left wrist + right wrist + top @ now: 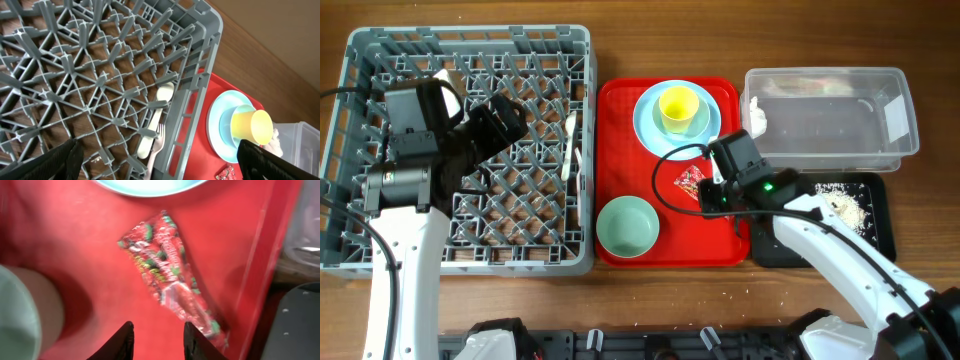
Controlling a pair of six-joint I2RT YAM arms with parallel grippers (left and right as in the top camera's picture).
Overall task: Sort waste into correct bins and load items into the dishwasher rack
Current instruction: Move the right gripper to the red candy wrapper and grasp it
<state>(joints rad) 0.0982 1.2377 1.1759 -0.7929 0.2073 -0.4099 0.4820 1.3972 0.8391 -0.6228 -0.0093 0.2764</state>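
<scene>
On flat red tray [620,160] | crinkled glossy wrapper [170,277] | right jaws apart

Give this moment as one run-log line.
left gripper: open over rack | right gripper: open over wrapper on red tray | fork, spoon: in rack

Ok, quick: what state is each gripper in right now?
Left gripper: open, empty, over the dishwasher rack.
Right gripper: open, empty, red snack wrapper just ahead of its jaws.

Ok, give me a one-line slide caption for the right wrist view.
Open right gripper poised by the crumpled red snack wrapper on the red tray, mint green bowl at left.
</scene>
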